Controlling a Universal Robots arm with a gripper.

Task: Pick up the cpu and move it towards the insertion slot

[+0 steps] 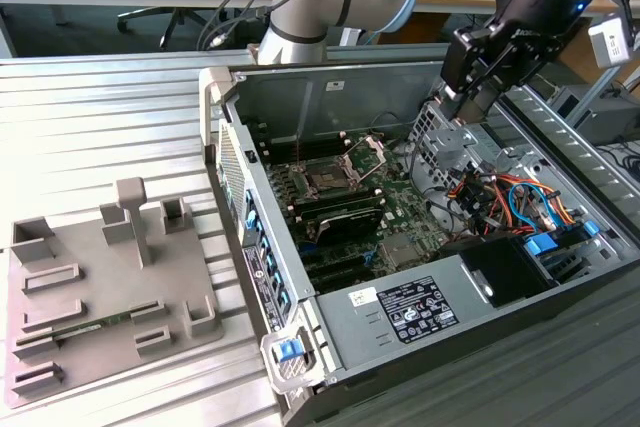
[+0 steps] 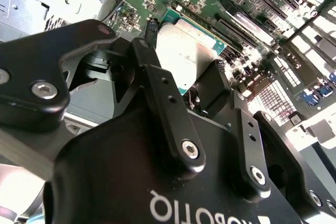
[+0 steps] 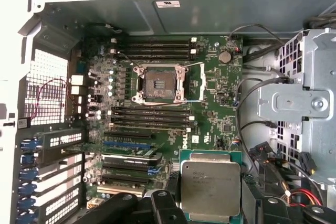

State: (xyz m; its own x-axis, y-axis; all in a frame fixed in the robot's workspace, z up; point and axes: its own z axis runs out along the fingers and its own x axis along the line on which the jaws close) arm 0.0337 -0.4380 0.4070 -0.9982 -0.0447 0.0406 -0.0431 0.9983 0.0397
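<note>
Ribbed grey table (image 1: 110,117) carries an open computer case (image 1: 400,67) beside a grey fixture tray (image 1: 100,287).
Above the case's drive cage (image 1: 440,137), the end effector (image 1: 462,107) is clamped on the cpu (image 2: 186,51), which hangs over the green motherboard (image 3: 210,124), well apart from the insertion slot (image 3: 159,84). Black memory slots (image 3: 152,116), bundled cables (image 1: 500,197) and the power supply (image 1: 400,312) crowd the interior.

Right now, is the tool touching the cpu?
Touching: in the second wrist view the tool has a black finger against each side of the cpu.
</note>
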